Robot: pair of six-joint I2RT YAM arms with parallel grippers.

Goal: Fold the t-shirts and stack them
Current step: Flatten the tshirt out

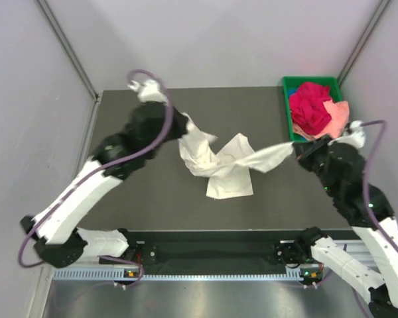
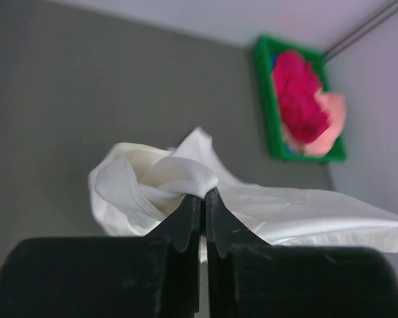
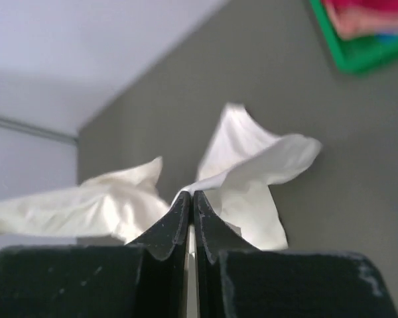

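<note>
The cream-white t-shirt (image 1: 222, 165) is stretched, twisted, across the middle of the dark table, partly lifted. My left gripper (image 1: 184, 126) is shut on its left end; the left wrist view shows the cloth (image 2: 179, 179) bunched at the pinched fingertips (image 2: 203, 197). My right gripper (image 1: 296, 148) is shut on its right end; the right wrist view shows the cloth (image 3: 252, 165) running from the closed tips (image 3: 190, 196). The magenta-red t-shirt (image 1: 310, 106) and the peach-pink t-shirt (image 1: 339, 112) lie crumpled in the green tray (image 1: 287, 106) at the back right.
The green tray also shows in the left wrist view (image 2: 265, 99) and the right wrist view (image 3: 348, 59). Grey walls enclose the table on the left, back and right. A metal rail (image 1: 212, 268) runs along the near edge.
</note>
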